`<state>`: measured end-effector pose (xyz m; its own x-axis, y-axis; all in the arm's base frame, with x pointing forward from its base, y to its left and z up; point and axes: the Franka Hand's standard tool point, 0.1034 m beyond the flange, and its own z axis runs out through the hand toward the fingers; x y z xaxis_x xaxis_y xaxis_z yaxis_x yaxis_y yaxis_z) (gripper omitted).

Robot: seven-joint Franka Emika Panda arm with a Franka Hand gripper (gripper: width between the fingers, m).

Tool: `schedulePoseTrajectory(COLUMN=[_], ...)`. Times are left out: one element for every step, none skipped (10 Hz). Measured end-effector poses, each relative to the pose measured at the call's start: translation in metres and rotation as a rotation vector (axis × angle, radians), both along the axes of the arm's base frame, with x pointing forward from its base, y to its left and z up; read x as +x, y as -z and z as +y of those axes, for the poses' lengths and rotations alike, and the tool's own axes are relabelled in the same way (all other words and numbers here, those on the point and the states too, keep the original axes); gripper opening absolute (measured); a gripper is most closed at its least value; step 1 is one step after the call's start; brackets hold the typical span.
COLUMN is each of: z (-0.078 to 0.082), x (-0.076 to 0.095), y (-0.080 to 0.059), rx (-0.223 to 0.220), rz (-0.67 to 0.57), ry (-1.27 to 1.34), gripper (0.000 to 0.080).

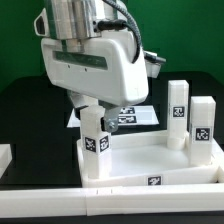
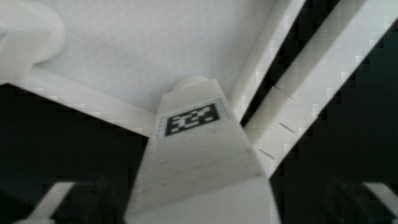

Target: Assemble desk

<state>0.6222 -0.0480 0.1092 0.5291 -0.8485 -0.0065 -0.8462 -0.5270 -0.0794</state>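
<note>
The white desk panel (image 1: 150, 158) lies flat with its raised rim up. Two white square legs (image 1: 178, 108) (image 1: 203, 125) stand upright at its corners on the exterior view's right. A third tagged leg (image 1: 95, 140) stands upright at the near corner on the exterior view's left. My gripper (image 1: 93, 112) is straight above this leg and open around its upper part. In the wrist view the leg (image 2: 201, 150) runs between my dark fingers (image 2: 107, 200), and the panel (image 2: 143, 45) lies beyond it. The socket under the leg is hidden.
The marker board (image 1: 138, 113) lies on the black table behind the panel. A white block (image 1: 5, 155) sits at the exterior view's left edge. A long white strip (image 1: 100, 205) runs along the front.
</note>
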Motion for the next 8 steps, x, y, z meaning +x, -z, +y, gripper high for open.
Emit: schedulePoseTrajectory(z=[-0.0001,-0.0002,-0.0020,-0.0058,-0.0075,-0.0083,-0.0094,-0.0093], x=[0.0000,0.0000,0.0005,0.0010,0.0003,0.0003,0.0006,0.0004], y=[0.0001,0.0003,-0.0008,-0.0028,-0.0027,-0.0012,0.0003,0.0005], rx=[0.001,0.007,0.013,0.012,0.021,0.035,0.044,0.045], rz=[0.001,0.005,0.013,0.023,0.031,0.034,0.023,0.024], ry=[0.014,0.110,0.239,0.385,0.575,0.757,0.892,0.950], gripper=[0.0402,0.0402,0.0284,0.0284,0.0284,0.0284,0.0284,0.0284])
